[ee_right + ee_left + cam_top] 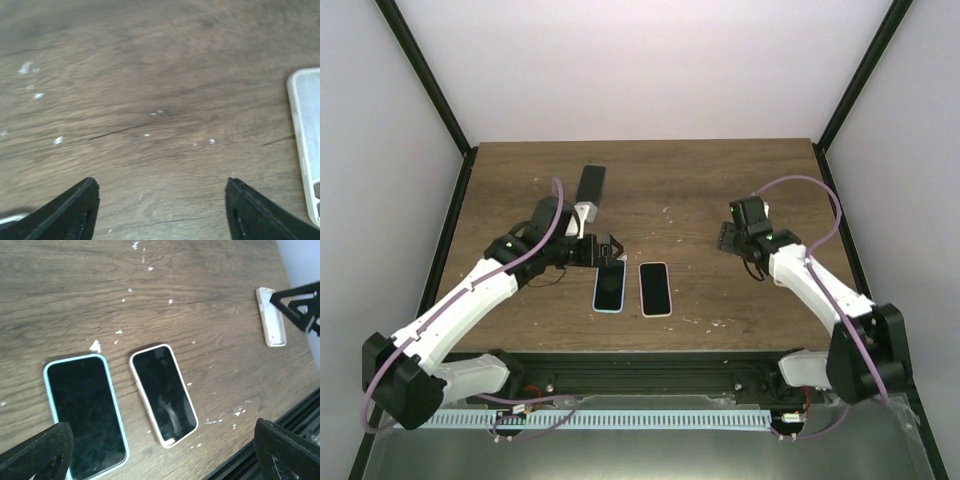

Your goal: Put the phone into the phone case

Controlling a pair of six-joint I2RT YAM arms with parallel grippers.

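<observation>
Two phones lie screen up, side by side, near the front middle of the table. One has a light blue rim (pixel 609 288) (pixel 85 415), the other a white rim (pixel 655 288) (pixel 162 392). My left gripper (pixel 612 248) (pixel 162 426) is open and empty, hovering just behind and above the blue-rimmed phone. An empty white phone case (pixel 306 145) lies at the right edge of the right wrist view and shows at a slant in the left wrist view (pixel 271 316). My right gripper (pixel 732 240) (pixel 161 182) is open and empty over bare wood beside that case.
A dark phone-shaped slab (pixel 591 185) lies at the back left of the wooden table (pixel 700 190). White flecks dot the wood. A black rail (pixel 650 365) runs along the front edge. White walls enclose the table.
</observation>
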